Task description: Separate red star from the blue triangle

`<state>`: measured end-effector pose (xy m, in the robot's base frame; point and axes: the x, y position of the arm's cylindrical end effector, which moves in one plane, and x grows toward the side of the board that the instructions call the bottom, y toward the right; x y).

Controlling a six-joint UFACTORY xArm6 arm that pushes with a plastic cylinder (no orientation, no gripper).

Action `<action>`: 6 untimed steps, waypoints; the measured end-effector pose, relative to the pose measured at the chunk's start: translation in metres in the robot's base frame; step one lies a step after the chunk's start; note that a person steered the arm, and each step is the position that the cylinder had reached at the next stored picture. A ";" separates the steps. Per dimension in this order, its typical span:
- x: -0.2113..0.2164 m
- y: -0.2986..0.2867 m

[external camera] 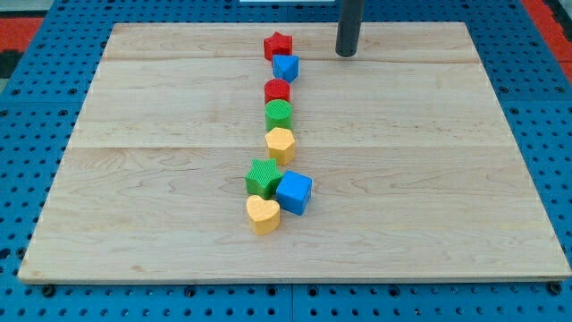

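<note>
Wooden board (447, 179); red star (278, 45) touching blue triangle (286, 67); tip (347, 53) right.

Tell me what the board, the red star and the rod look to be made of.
Board: pale wood, matte, with visible grain and plank seams.
Red star: probably plastic or painted wood; uniform saturated colour, fine ridged faces.
Rod, ending in my tip: dark, smooth, slightly glossy; metal or plastic, unclear.

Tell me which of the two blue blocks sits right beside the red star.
The blue triangle, touching the red star near the view's top. The blue cube lies far lower, by the green star.
</note>
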<state>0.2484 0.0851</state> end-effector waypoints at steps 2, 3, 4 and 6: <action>-0.023 0.045; -0.024 0.009; -0.020 -0.044; 0.023 -0.126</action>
